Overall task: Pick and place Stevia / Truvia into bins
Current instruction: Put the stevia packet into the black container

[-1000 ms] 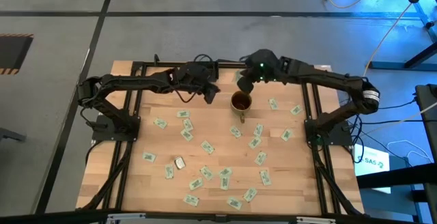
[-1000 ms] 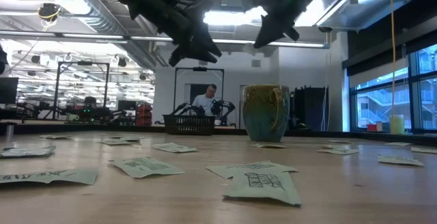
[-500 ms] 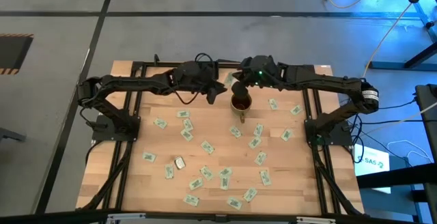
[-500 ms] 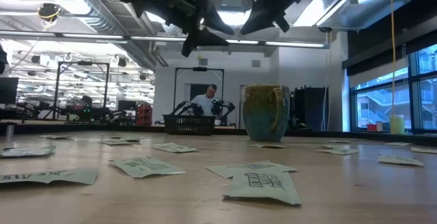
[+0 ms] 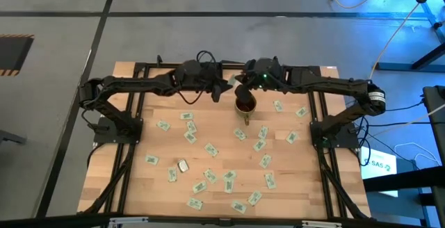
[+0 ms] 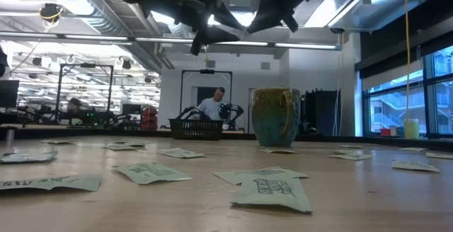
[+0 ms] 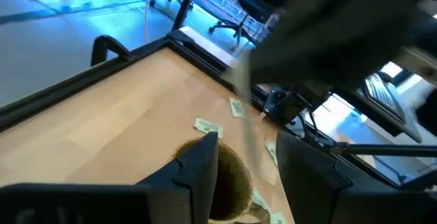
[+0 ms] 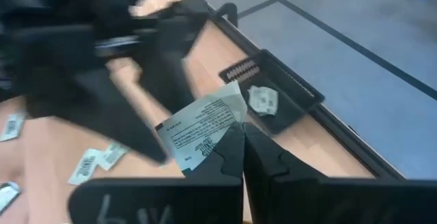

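Many Stevia sachets (image 5: 211,149) lie flat over the wooden table. The brown-gold mug (image 5: 245,103) stands upright near the far middle. My right gripper (image 8: 240,134) is above the table beside the mug, shut on one sachet (image 8: 201,132). My left gripper (image 7: 254,173) hangs open just left of it, with the mug (image 7: 229,183) below its fingers and nothing between them. The black tray (image 8: 290,91) sits at the far edge with a sachet (image 8: 261,100) lying in it. My right gripper pinches the sachet between its two fingers at one corner (image 8: 231,119). The fingers slant downward toward the far edge. The sachet sticks out ahead of the fingertips, lifted clear of the table, and it shows edge-on (image 7: 247,115) in the left wrist view.
Black frame rails (image 5: 135,137) run along both sides of the table and along its far edge. A crumpled sachet (image 5: 183,165) lies left of centre. Beyond the far edge, in the low view, a person (image 6: 216,105) sits behind a dark basket (image 6: 196,129).
My left gripper has opened wider and tipped its fingers upward, staying beside the mug. My right gripper, still shut on its sachet, has swung toward the table's left, closer to my left gripper.
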Robot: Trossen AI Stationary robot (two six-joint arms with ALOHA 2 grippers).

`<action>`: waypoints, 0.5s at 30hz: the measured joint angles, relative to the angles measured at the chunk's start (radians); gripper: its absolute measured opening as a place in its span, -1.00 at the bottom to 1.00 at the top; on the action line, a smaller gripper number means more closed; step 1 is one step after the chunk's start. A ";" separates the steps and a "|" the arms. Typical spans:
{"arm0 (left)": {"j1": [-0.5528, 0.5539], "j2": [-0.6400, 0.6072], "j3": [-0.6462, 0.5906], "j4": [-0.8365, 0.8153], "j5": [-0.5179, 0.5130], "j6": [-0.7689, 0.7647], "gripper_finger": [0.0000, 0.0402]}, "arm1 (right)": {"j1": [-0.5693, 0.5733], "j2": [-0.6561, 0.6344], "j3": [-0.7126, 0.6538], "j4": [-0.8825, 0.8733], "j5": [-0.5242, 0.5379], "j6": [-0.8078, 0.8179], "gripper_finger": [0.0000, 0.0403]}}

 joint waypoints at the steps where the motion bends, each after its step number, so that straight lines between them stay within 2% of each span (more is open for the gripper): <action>1: 0.003 0.000 0.000 0.000 0.000 0.000 -0.29 | 0.004 0.000 0.000 0.000 -0.002 0.000 -1.00; 9: 0.020 0.000 0.000 0.008 0.000 0.002 -0.32 | 0.006 0.000 0.000 0.000 0.000 0.004 -1.00; 15: 0.020 0.000 0.000 0.007 -0.001 0.017 -0.59 | 0.006 0.000 0.000 0.000 -0.001 0.004 -1.00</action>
